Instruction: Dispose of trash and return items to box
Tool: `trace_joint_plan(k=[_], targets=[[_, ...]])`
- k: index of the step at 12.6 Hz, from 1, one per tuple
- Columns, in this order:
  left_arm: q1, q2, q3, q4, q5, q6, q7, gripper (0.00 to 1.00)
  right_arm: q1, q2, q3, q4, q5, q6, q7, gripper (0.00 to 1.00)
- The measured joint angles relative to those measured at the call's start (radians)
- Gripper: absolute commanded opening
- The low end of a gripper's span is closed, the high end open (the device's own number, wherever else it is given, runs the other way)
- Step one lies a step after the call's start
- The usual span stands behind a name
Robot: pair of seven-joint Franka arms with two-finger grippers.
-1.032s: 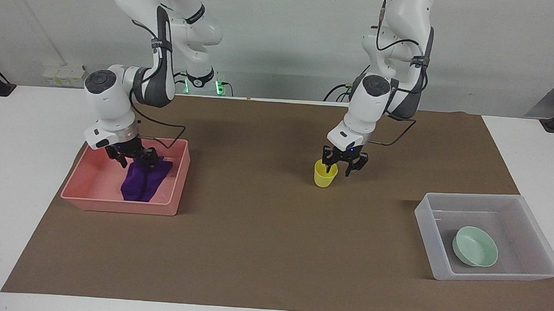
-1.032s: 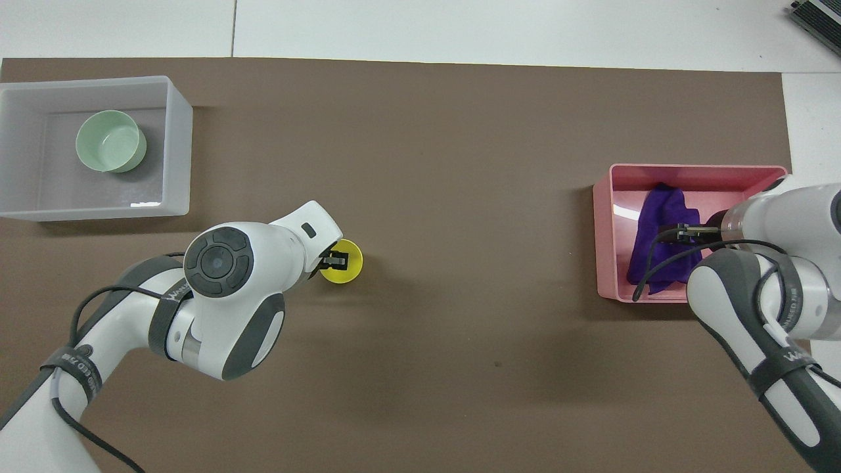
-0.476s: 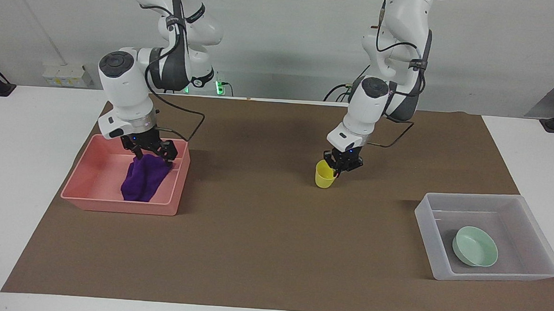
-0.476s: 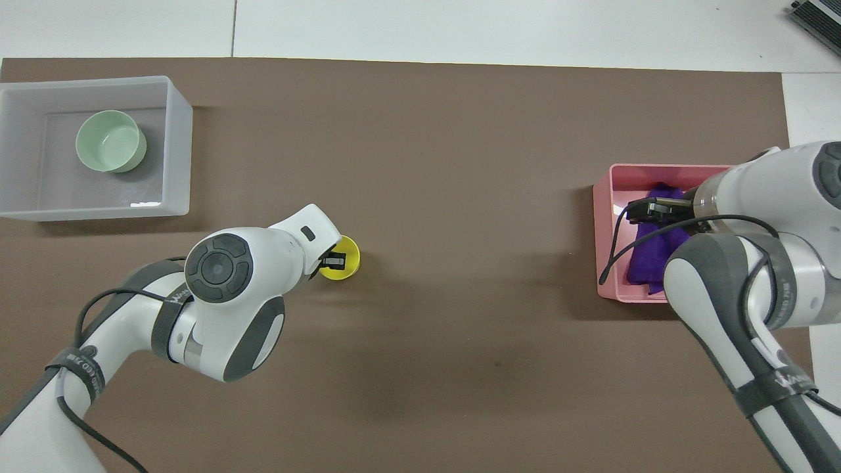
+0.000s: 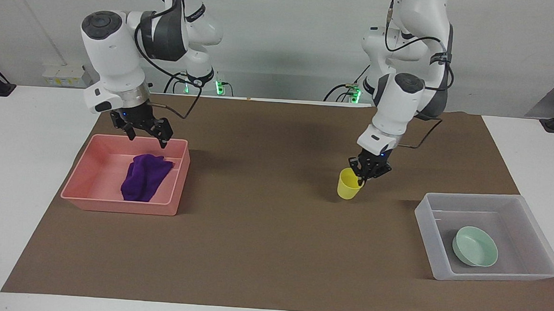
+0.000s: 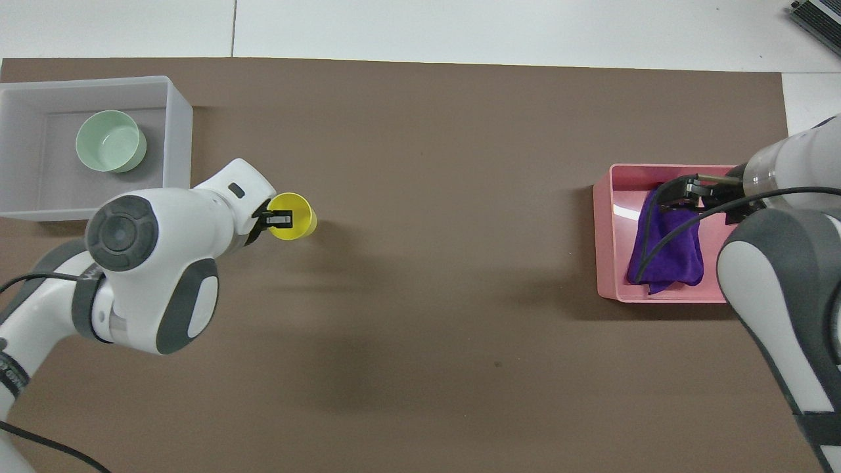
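Note:
My left gripper (image 5: 364, 176) is shut on the rim of the yellow cup (image 5: 349, 186) and holds it a little above the mat, beside the clear-grey box (image 5: 488, 276). The cup (image 6: 294, 217) and left gripper (image 6: 280, 217) also show in the overhead view. The mint bowl (image 5: 474, 246) lies in the box (image 6: 177, 151); the overhead view shows the bowl (image 6: 110, 140) too. The purple rag (image 5: 145, 182) lies in the pink bin (image 5: 118, 206). My right gripper (image 5: 146, 134) is open and empty, raised over that bin.
The brown mat (image 5: 263, 240) covers most of the white table. In the overhead view the pink bin (image 6: 604, 243) with the rag (image 6: 665, 253) sits at the right arm's end, under the right gripper (image 6: 700, 190).
My left gripper shut on the cup's rim, lifted it and carried it toward the clear box. My right gripper let go of the rag and rose above the pink bin.

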Motion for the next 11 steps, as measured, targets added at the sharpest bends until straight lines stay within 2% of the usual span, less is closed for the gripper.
trace_joint_plan(k=[3,6,9,11], targets=[[0.138,-0.018,0.003,0.110,0.000,-0.141,0.154,0.00,-0.001,-0.015,-0.001,0.090,0.006,-0.103,0.000,1.00],[0.256,-0.002,0.005,0.203,0.000,-0.179,0.231,0.00,-0.011,-0.025,-0.005,0.184,0.016,-0.227,0.000,1.00],[0.349,0.087,0.005,0.328,0.000,-0.192,0.271,0.00,-0.010,-0.032,-0.035,0.244,0.016,-0.331,-0.037,1.00],[0.402,0.163,0.005,0.415,0.000,-0.195,0.289,0.00,0.035,-0.043,-0.106,0.257,0.016,-0.361,-0.083,1.00]])
